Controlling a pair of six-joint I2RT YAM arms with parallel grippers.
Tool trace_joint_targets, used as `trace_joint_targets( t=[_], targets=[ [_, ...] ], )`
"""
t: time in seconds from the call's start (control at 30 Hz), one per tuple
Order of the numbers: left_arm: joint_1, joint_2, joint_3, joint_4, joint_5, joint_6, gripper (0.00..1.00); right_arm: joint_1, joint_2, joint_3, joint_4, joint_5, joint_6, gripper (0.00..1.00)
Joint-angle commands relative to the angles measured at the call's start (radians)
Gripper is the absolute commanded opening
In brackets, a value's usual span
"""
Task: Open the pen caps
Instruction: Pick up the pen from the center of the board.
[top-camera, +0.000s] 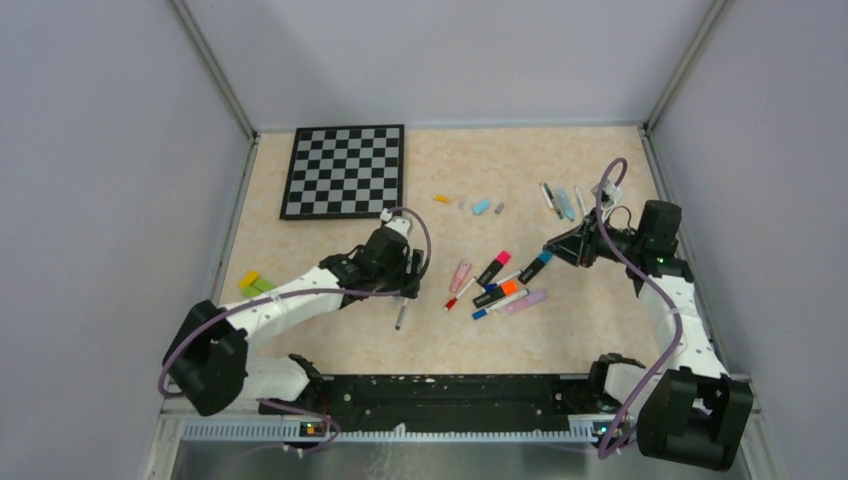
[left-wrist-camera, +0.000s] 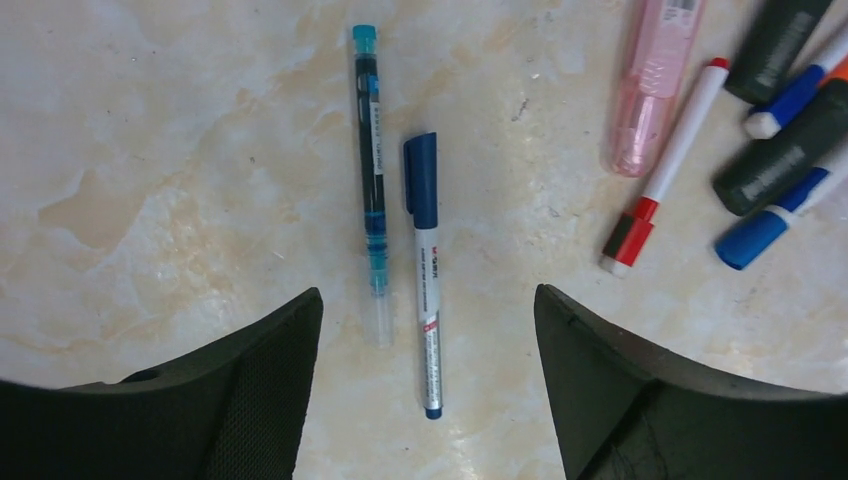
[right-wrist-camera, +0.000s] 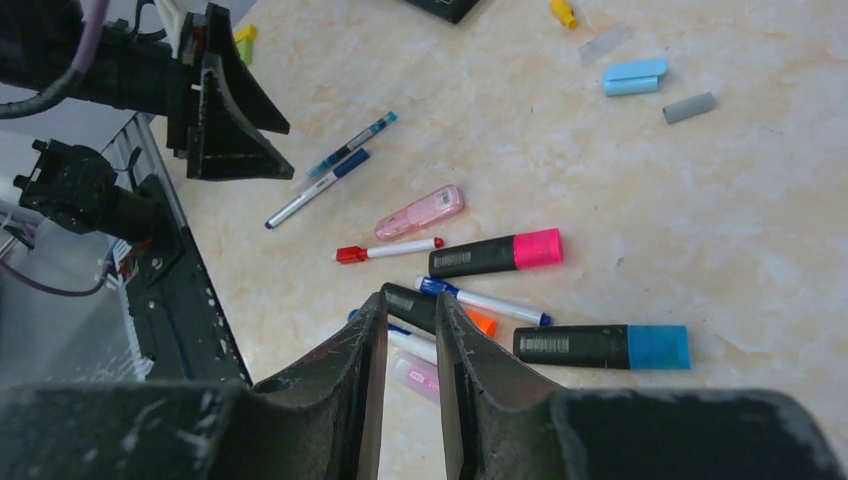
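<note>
On the marbled tabletop (top-camera: 600, 330), the left gripper (left-wrist-camera: 428, 295) hung wide open and empty over a thin white pen with a dark blue cap (left-wrist-camera: 421, 180), apparently aligned to grasp it. The right gripper (right-wrist-camera: 411, 297), nearly closed, held nothing.

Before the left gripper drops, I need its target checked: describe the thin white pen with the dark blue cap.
The thin white plastic pen lies flat on the marbled beige tabletop, its dark blue clipped cap still on, small blue plug at the other end, print along its barrel. A clear turquoise pen lies alongside, apart.
</note>
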Motion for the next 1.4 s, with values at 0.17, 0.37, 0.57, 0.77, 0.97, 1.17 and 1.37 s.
trace_joint_targets(
  t=[0.17, 0.37, 0.57, 0.77, 0.97, 1.17, 1.37],
  targets=[
    [0.012, 0.260, 0.190, -0.062, -0.119, 0.080, 0.64, -0.005, 0.019, 0.032, 0.005, 0.013, -0.065, 0.23],
    [0.046, 0.274, 0.173, -0.038, -0.086, 0.087, 0.50, -0.013, 0.016, 0.033, -0.016, 0.032, -0.087, 0.23],
    [0.076, 0.267, 0.129, -0.010, -0.038, 0.102, 0.40, -0.020, 0.023, 0.029, -0.010, 0.029, -0.082, 0.23],
    [0.078, 0.292, 0.125, 0.010, 0.013, 0.113, 0.36, -0.020, 0.027, 0.029, -0.009, 0.032, -0.082, 0.23],
    [0.079, 0.313, 0.126, 0.028, 0.036, 0.114, 0.36, -0.020, 0.033, 0.028, -0.011, 0.036, -0.085, 0.23],
    [0.078, 0.366, 0.126, 0.023, 0.003, 0.108, 0.31, -0.020, 0.034, 0.027, -0.012, 0.036, -0.087, 0.23],
    [0.078, 0.388, 0.124, 0.021, -0.019, 0.106, 0.20, -0.020, 0.036, 0.028, -0.013, 0.038, -0.088, 0.23]
  ],
)
